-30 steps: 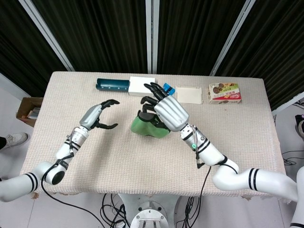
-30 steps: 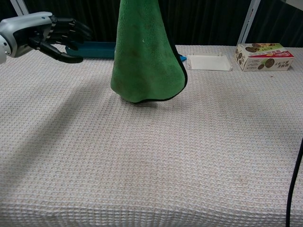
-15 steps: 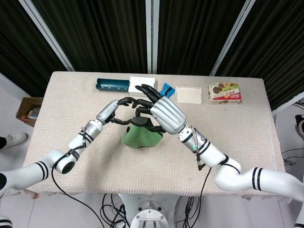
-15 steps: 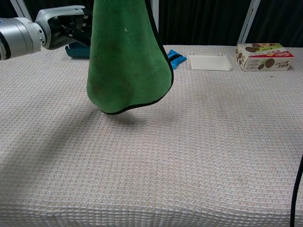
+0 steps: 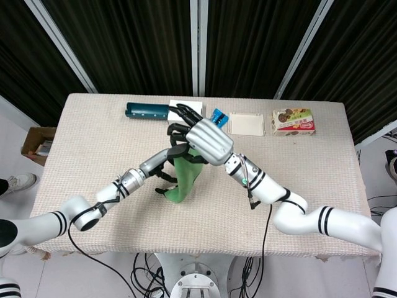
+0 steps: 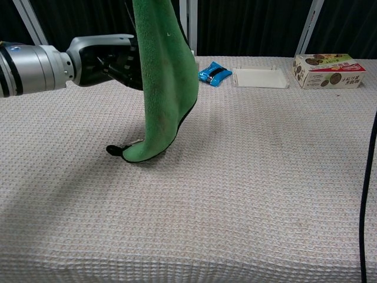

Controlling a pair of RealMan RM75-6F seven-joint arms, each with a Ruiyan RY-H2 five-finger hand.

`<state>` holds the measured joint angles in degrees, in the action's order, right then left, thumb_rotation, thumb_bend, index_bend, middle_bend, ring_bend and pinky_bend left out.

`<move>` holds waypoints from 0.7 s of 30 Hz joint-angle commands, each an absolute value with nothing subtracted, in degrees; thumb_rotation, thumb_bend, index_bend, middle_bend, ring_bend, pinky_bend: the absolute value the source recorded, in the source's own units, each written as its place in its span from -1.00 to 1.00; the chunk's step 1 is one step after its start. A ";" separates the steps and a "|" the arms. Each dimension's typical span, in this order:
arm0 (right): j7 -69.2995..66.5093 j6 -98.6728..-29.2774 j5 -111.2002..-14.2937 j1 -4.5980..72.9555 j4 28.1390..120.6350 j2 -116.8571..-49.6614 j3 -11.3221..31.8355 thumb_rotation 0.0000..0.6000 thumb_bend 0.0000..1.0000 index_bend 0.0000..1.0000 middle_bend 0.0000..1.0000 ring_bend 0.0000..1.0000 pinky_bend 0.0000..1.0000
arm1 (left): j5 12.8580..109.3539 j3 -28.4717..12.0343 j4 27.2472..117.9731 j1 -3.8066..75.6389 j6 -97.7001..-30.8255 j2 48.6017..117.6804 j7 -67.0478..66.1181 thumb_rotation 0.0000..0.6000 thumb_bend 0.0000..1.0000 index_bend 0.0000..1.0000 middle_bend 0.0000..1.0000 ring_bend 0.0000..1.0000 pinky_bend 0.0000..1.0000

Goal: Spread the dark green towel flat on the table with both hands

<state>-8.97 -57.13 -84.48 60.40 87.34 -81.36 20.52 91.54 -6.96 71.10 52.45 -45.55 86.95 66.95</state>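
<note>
The dark green towel hangs as a narrow fold from my right hand, which grips its top above the table's middle. In the chest view the towel drops from the upper edge of the frame. Its lower tip touches the table, with a dark bit of trim sticking out to the left. My left hand is up against the towel's left side at mid height. Its fingers go in behind the cloth and are partly hidden there in the chest view. The right hand is out of the chest view.
Along the far edge lie a teal box, a white box, a blue packet, a white tray and a biscuit box. A cardboard box sits on the floor to the left.
My left hand has come in from the left and reached the towel. The right hand has kept hold of the towel, which now hangs narrower with its tip on the table.
</note>
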 commanded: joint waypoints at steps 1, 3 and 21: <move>-10.28 -57.30 -84.86 61.89 85.41 -83.38 20.77 1.00 0.02 0.56 -0.34 -1.00 -1.00 | 90.63 -6.77 69.61 52.86 -45.46 88.14 66.77 1.00 -0.48 -0.46 -0.63 -0.62 -0.58; -10.93 -57.45 -85.32 62.71 84.46 -84.51 20.81 1.00 0.02 0.56 -0.34 -1.00 -1.00 | 88.41 -7.49 67.86 52.65 -45.43 89.68 64.25 1.00 -0.48 -0.48 -0.63 -0.62 -0.58; -7.01 -60.79 -83.56 62.80 81.26 -88.09 20.49 1.00 0.02 0.56 -0.33 -1.00 -1.00 | 78.90 -10.71 67.63 50.04 -47.22 93.66 55.74 1.00 -0.27 0.29 -0.42 -0.55 -0.57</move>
